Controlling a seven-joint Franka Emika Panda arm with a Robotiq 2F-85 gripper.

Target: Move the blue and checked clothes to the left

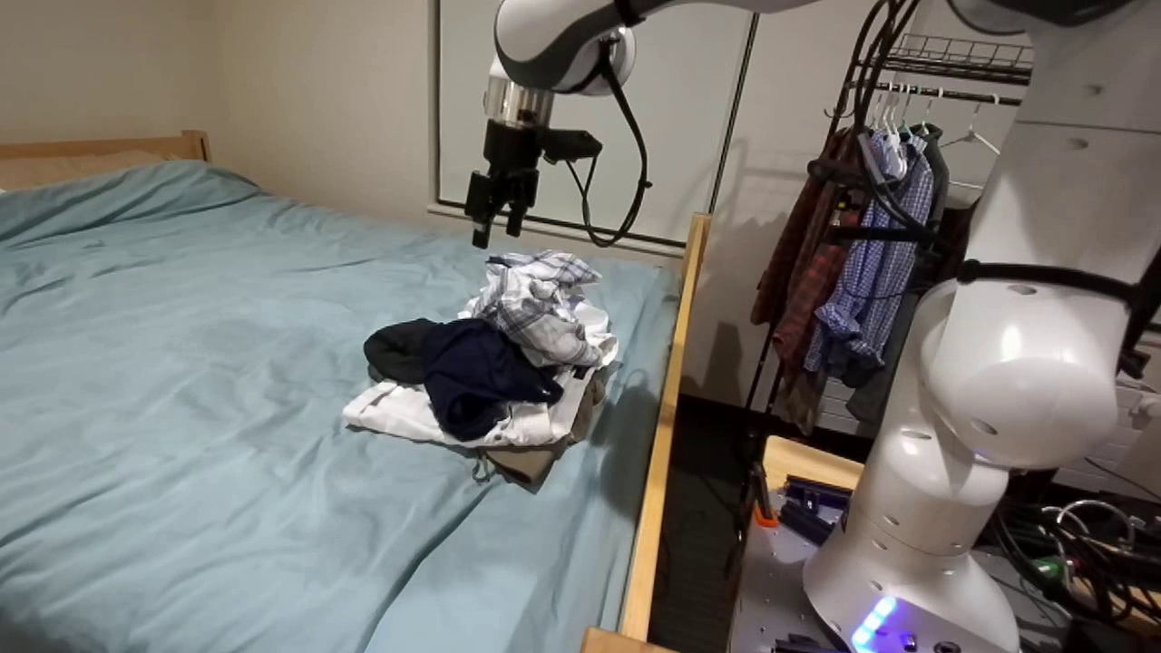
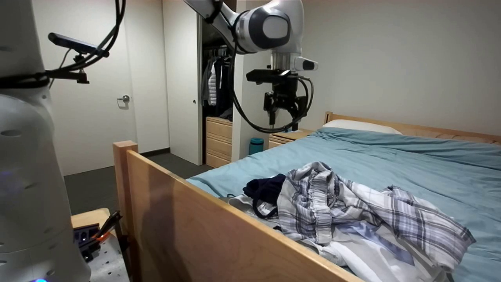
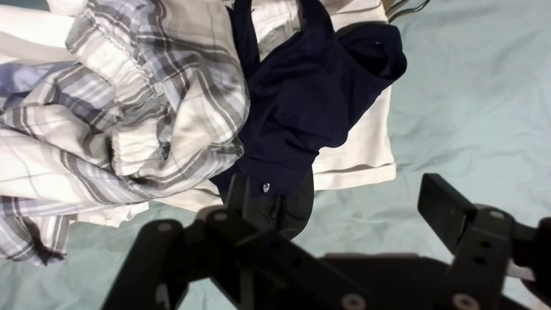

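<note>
In an exterior view, the blue cloth [image 1: 485,374] and the checked cloth [image 1: 544,313] lie together on white clothes [image 1: 399,413], on the bed [image 1: 227,363] near its footboard [image 1: 667,426]. The blue cloth also touches a dark grey cloth [image 1: 392,352]. The gripper [image 1: 498,231] hangs above the bed, apart from all the clothes.

In an exterior view over the footboard [image 2: 195,227], the checked cloth [image 2: 348,197] spreads widely, and only a small part of the blue cloth [image 2: 266,190] shows beside it. No cloth hangs from the gripper [image 2: 283,125].

In the wrist view, the jaws stand wide apart and have hold of nothing. The checked cloth seems to lie partly upon the blue cloth.

From this I judge that nothing of the moving is done: neither cloth lies apart from the white clothes. What is left is the whole work, to grasp each, bring it to the left and release it. Whose left is meant, I cannot tell.
</note>
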